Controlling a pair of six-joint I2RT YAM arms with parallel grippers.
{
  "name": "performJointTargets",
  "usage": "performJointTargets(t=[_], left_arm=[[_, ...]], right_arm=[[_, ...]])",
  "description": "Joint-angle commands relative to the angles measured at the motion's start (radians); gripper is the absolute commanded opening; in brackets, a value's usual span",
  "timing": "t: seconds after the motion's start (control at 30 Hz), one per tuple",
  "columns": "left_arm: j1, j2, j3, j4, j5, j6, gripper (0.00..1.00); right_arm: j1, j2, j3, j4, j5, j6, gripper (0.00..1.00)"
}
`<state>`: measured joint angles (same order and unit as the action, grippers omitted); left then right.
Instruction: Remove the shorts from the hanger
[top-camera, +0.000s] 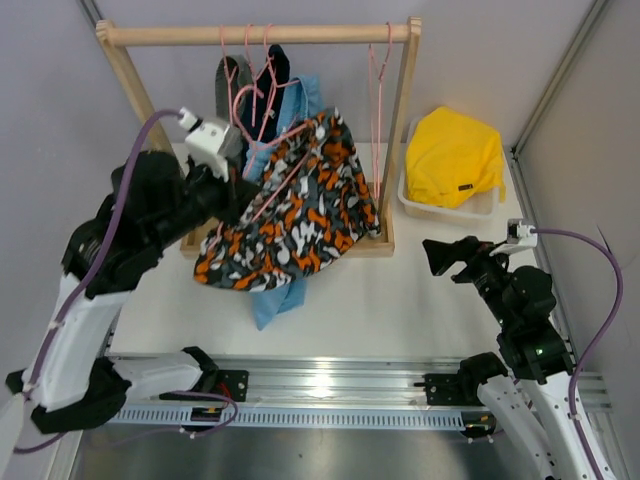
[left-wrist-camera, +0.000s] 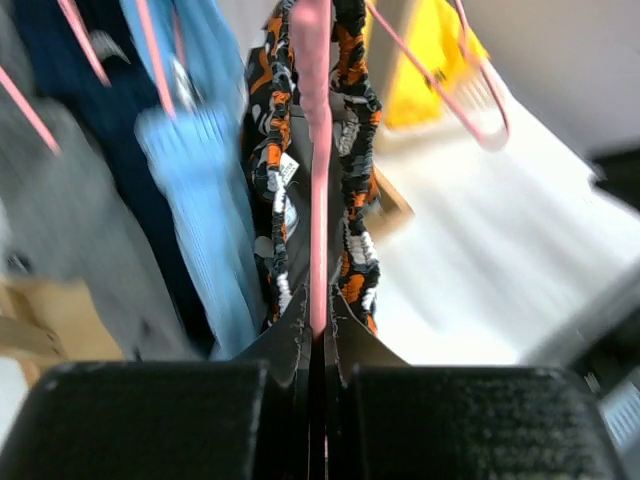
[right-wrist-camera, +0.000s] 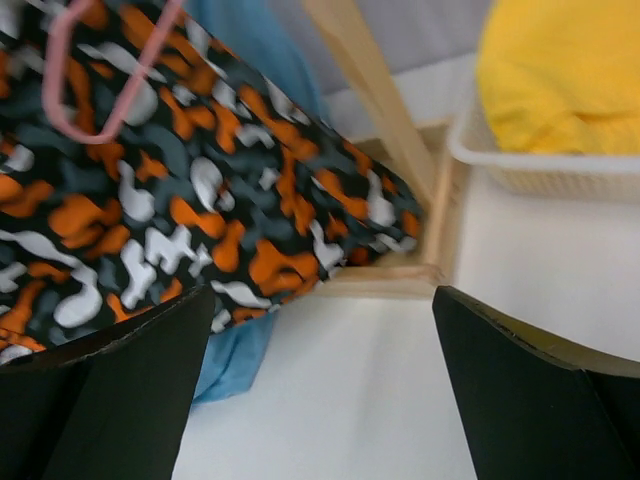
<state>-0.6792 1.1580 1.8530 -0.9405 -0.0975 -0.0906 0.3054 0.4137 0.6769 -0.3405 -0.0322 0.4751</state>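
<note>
The shorts (top-camera: 300, 210), in an orange, white and grey camouflage print, hang tilted on a pink hanger (top-camera: 262, 195) in front of the rack. My left gripper (top-camera: 235, 190) is shut on the hanger's pink bar (left-wrist-camera: 318, 150), with the shorts' waistband (left-wrist-camera: 355, 120) draped on both sides of the bar just beyond the fingertips (left-wrist-camera: 297, 322). My right gripper (top-camera: 432, 255) is open and empty, well above the table to the right of the shorts. Its view shows the shorts (right-wrist-camera: 200, 190) ahead on the left, apart from its fingers (right-wrist-camera: 110, 390).
A wooden rack (top-camera: 260, 34) holds a light blue garment (top-camera: 300, 100), dark and grey garments (top-camera: 232, 85) and an empty pink hanger (top-camera: 380, 60). A blue cloth end (top-camera: 275, 300) reaches the table. A white basket (top-camera: 445, 210) with yellow cloth (top-camera: 455, 150) stands at the right.
</note>
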Motion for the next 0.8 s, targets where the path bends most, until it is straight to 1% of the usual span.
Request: performJointTargets(t=[0.0, 0.03, 0.17, 0.23, 0.27, 0.37, 0.53, 0.57, 0.77], left_arm=[[-0.011, -0.133, -0.103, -0.045, 0.148, -0.057, 0.0], [-0.011, -0.173, -0.115, -0.061, 0.21, -0.063, 0.0], [-0.016, -0.256, -0.178, -0.099, 0.345, -0.074, 0.0], [-0.016, -0.277, -0.164, -0.107, 0.392, -0.083, 0.0], [-0.016, -0.281, -0.157, -0.109, 0.457, -0.084, 0.0], [-0.031, -0.287, -0.143, -0.081, 0.533, -0.106, 0.0], [-0.034, -0.288, -0.137, -0.044, 0.625, -0.143, 0.0], [-0.034, -0.29, -0.132, -0.038, 0.636, -0.147, 0.0], [-0.036, -0.31, -0.14, -0.023, 0.667, -0.167, 0.0]], right_arm=[[0.008, -0.006, 0.038, 0.184, -0.219, -0.064, 0.99], [0.008, -0.003, 0.039, 0.233, -0.277, -0.064, 0.99], [0.017, 0.04, 0.05, 0.369, -0.385, -0.044, 1.0], [0.026, 0.065, 0.058, 0.421, -0.422, -0.036, 1.0], [0.043, 0.077, 0.067, 0.434, -0.428, -0.038, 0.99], [0.086, 0.126, 0.09, 0.463, -0.408, -0.064, 0.99], [0.213, 0.212, 0.134, 0.468, -0.348, -0.161, 0.99], [0.228, 0.223, 0.142, 0.469, -0.338, -0.185, 1.0], [0.317, 0.28, 0.151, 0.495, -0.279, -0.216, 1.0]])
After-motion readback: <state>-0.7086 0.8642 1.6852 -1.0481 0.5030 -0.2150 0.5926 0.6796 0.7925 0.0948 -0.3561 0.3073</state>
